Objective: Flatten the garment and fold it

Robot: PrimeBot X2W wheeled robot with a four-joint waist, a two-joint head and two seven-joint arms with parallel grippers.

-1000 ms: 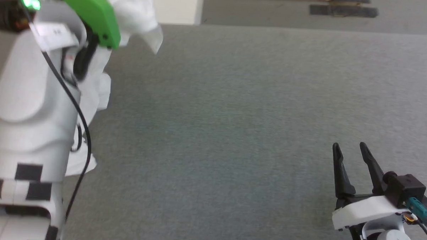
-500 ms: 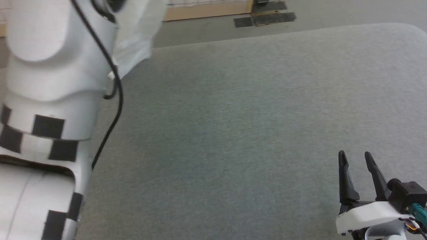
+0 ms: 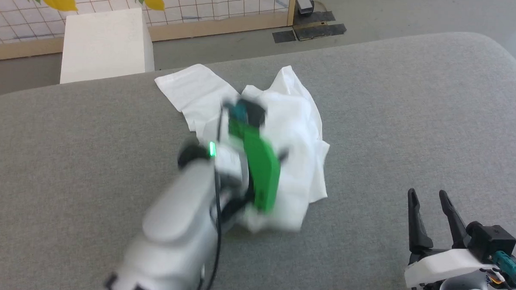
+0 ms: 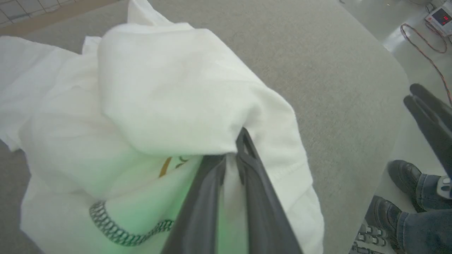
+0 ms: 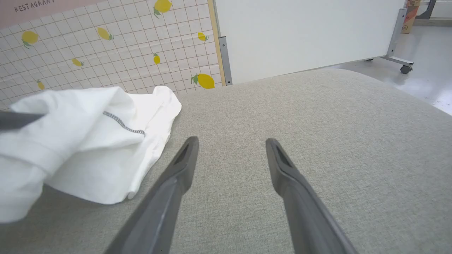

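Observation:
The garment point(image 3: 304, 121) is a crumpled white shirt lying in a heap on the middle of the grey table point(image 3: 414, 103). My left arm's green wrist cover point(image 3: 259, 166) hovers over the heap, blurred. In the left wrist view my left gripper point(image 4: 233, 155) has its fingers close together, pinching a fold of the garment point(image 4: 159, 88) that drapes over the tips; a dark zigzag seam point(image 4: 120, 233) shows below. My right gripper point(image 3: 428, 196) stands open near the table's front right, apart from the cloth. The right wrist view has the garment point(image 5: 88, 148) left of the right gripper point(image 5: 231, 144).
A rigid white box point(image 3: 105, 45) stands past the table's far left edge, before a tiled panel with lemons point(image 3: 181, 5). The table's right corner is rounded point(image 3: 497, 50). A person's shoes point(image 4: 402, 173) are on the floor beside the table.
The head camera has shifted. My left arm has swung down from high at the left to the table's middle, and the garment now lies on the table. The right gripper has stayed open.

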